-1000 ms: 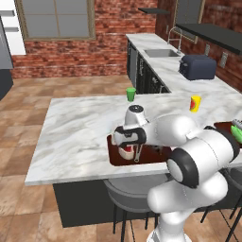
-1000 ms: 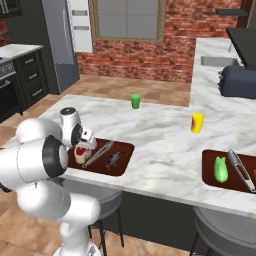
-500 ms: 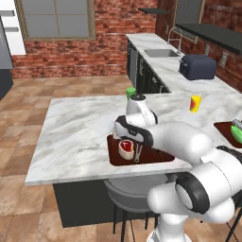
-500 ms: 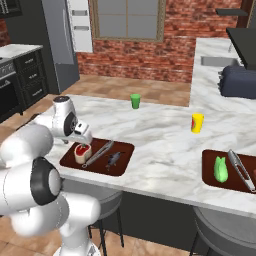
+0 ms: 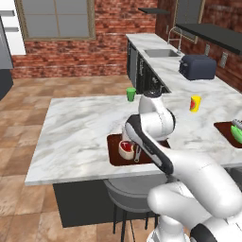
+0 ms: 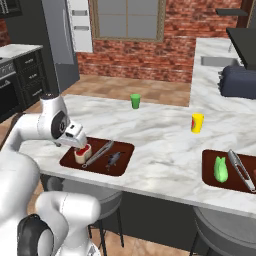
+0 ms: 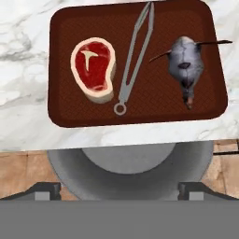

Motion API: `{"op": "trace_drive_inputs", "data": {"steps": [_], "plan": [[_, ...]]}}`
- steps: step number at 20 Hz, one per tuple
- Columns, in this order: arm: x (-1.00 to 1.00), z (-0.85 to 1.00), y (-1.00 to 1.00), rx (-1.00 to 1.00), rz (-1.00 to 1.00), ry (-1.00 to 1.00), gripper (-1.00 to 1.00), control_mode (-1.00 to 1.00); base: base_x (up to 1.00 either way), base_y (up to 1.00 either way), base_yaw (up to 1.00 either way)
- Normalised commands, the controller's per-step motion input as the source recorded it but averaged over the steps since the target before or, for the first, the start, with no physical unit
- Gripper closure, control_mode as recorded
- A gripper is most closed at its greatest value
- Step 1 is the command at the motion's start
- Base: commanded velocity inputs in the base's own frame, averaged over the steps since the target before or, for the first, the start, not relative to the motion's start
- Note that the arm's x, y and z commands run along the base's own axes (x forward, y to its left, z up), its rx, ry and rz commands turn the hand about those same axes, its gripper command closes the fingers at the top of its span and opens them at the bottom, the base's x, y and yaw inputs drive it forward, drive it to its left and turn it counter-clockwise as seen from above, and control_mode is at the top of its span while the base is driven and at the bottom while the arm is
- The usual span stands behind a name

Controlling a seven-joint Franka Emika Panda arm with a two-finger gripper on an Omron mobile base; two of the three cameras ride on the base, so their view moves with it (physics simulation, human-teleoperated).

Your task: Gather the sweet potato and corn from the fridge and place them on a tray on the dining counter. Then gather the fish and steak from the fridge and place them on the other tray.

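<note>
Now the steak [image 7: 94, 69] lies flat on the near tray [image 7: 140, 114], at about 9 o'clock from the middle in the hand view. Metal tongs [image 7: 134, 56] lie down the middle of this tray, just beside the meat. The fish [image 7: 186, 65] lies at 3 o'clock, apart from the tongs.

Over the tray hangs the gripper [image 6: 76, 141], and its jaws stand wide apart with nothing between them. It is just above the steak in the right base view.

I think the steak is soft, floppy and a bit slippery, and not heavy. A good place to pinch it is across its short middle, from the white fat rim on both sides.

I think the fish is slippery too, so grab its thick body, not the thin tail.

The corn [image 6: 220, 168] lies on the other tray [image 6: 211, 177], far off at 3 o'clock on the dining counter [image 6: 160, 135].
</note>
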Motion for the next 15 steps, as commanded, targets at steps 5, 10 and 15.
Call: {"op": "trace_drive_inputs", "data": {"steps": [5,10,15], "plan": [[-0.56,0.64,-0.42,0.0,-0.01,0.0,-1.0,-1.0,0.0,0.0,0.0],[-0.81,0.17,-0.54,0.0,-0.04,-0.05,-1.0,-1.0,0.0,0.0,0.0],[-0.75,-0.06,-0.54,0.0,-0.03,-0.09,-1.0,-1.0,0.0,0.0,0.0]]}}
